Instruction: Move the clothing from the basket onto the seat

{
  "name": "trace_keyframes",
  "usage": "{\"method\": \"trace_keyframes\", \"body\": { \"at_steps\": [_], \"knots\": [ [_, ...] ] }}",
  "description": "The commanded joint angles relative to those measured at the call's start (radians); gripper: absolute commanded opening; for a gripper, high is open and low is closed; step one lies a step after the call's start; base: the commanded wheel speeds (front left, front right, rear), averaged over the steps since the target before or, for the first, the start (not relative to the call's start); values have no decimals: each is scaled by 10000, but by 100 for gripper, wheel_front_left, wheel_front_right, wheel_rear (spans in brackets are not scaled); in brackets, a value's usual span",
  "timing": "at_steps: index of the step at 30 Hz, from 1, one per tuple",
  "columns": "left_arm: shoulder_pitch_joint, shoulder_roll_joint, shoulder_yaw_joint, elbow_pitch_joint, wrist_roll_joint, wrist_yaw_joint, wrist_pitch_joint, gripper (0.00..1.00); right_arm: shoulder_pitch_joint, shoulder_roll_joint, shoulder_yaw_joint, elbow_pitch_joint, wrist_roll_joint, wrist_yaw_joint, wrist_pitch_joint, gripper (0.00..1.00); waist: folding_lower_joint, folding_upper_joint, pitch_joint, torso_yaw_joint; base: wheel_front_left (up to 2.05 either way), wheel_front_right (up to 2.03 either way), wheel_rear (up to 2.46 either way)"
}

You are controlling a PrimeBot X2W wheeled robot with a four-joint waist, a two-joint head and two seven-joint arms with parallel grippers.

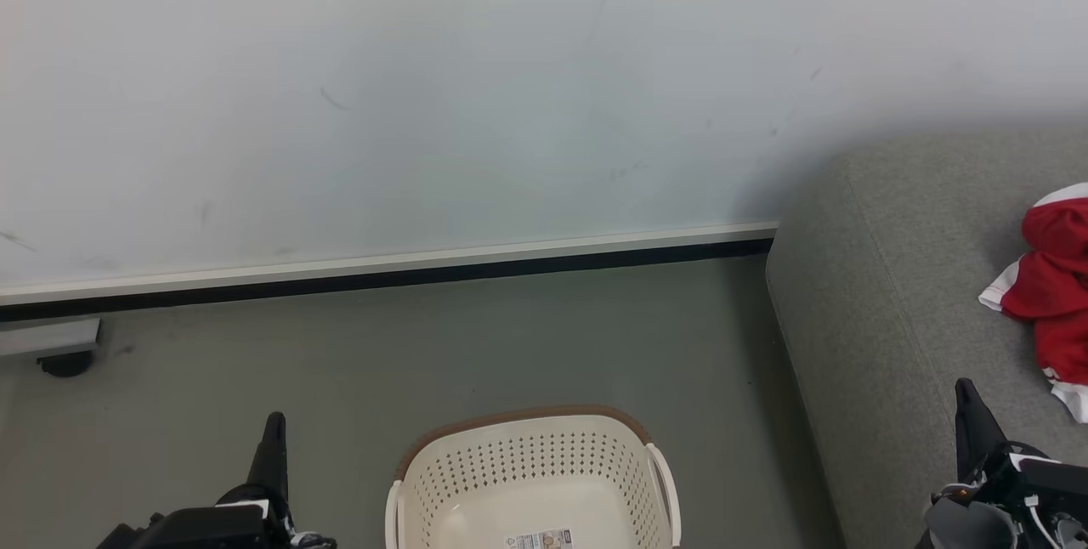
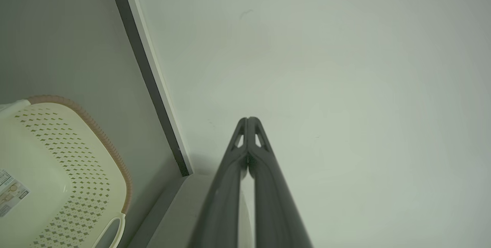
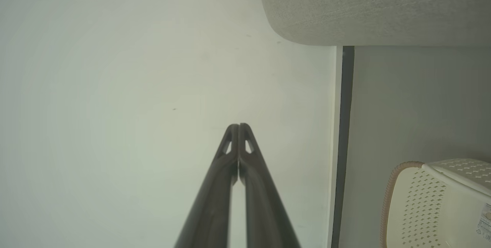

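The red clothing (image 1: 1054,285) with white trim lies bunched on the light-grey seat (image 1: 901,294) at the right edge of the head view. The cream basket (image 1: 531,481) with a brown rim stands on the floor at the bottom centre, holding nothing but a label on its bottom. My left gripper (image 1: 274,428) is shut at the lower left, left of the basket, its fingertips together in the left wrist view (image 2: 248,119). My right gripper (image 1: 965,392) is shut at the lower right over the seat's front part, below the clothing, tips touching (image 3: 238,126).
A white wall (image 1: 510,90) with a dark baseboard (image 1: 382,277) runs behind the grey floor (image 1: 425,353). A caster and a grey base (image 1: 51,345) sit at the far left by the wall. The basket (image 2: 57,175) and seat (image 3: 376,6) also appear in the wrist views.
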Motion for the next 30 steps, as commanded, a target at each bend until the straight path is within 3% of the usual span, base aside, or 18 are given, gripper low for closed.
{"method": "trace_keyframes", "body": {
  "at_steps": [1,7,30],
  "knots": [
    [-86,0,23,70,-184,-72,34,0,-45,48,-46,45,155,4,40,0,0,-1,6,1,0,0,0],
    [-239,-9,40,171,-590,-91,110,0,-185,91,-213,120,504,4,193,0,0,-1,57,3,0,0,0],
    [-173,-8,35,152,-565,-93,94,0,-182,163,-312,118,352,4,262,0,0,-1,59,3,0,0,0]
  ]
}}
